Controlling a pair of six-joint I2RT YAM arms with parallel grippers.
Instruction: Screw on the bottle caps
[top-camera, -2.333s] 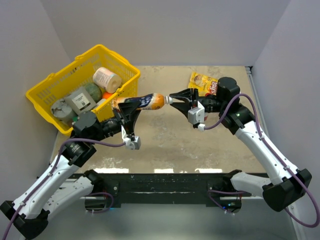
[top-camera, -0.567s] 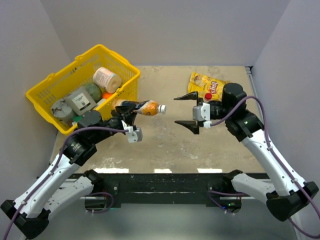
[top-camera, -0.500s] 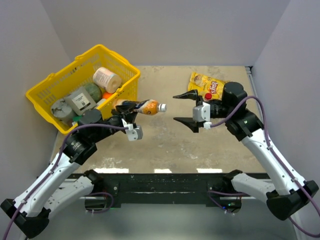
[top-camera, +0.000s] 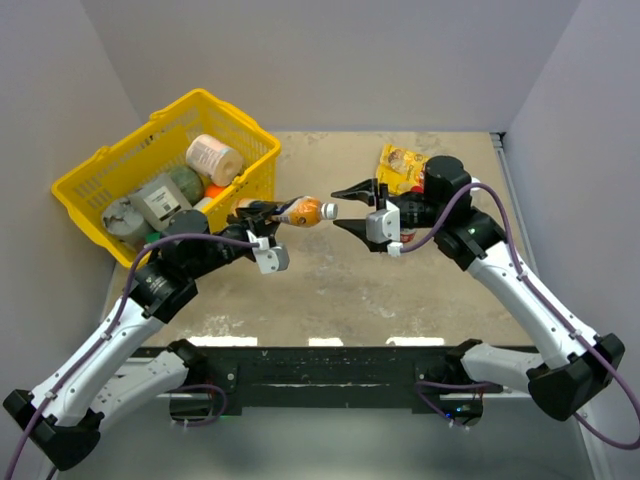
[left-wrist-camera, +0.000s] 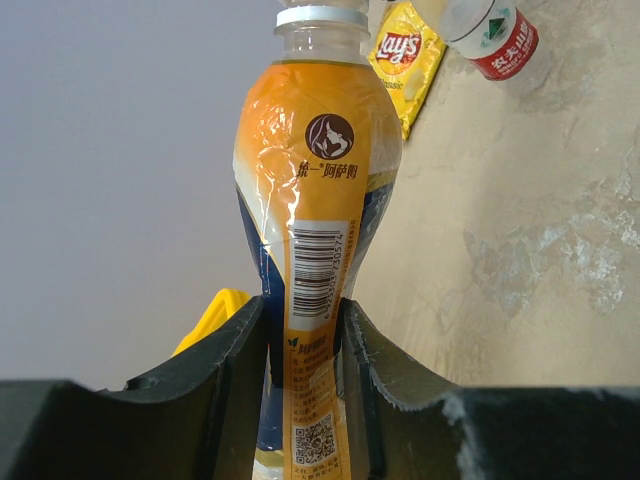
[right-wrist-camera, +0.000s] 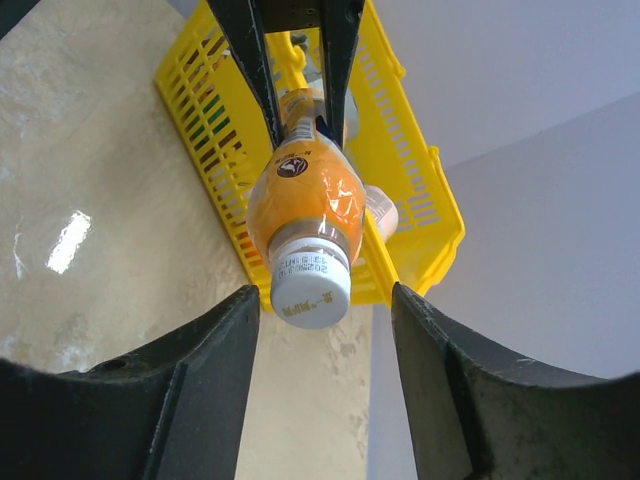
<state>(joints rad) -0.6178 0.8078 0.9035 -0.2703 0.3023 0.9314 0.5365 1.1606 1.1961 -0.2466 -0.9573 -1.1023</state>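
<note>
Step, likely: tightening white cap (right-wrist-camera: 311, 288) on orange drink bottle (top-camera: 298, 211).
Bottle waist pinched in left gripper (left-wrist-camera: 303, 320), held level in air, cap toward right gripper (top-camera: 342, 208).
Its jaws spread, flanking cap, apparently not touching.
Next: close squarely on cap, then rotate wrist.

The white-shelled arms (top-camera: 540, 300) had black joints and purple cables (top-camera: 497, 212); left hand (left-wrist-camera: 300, 325) and right hand (right-wrist-camera: 325, 300) had black fingers (right-wrist-camera: 200, 390).
</note>
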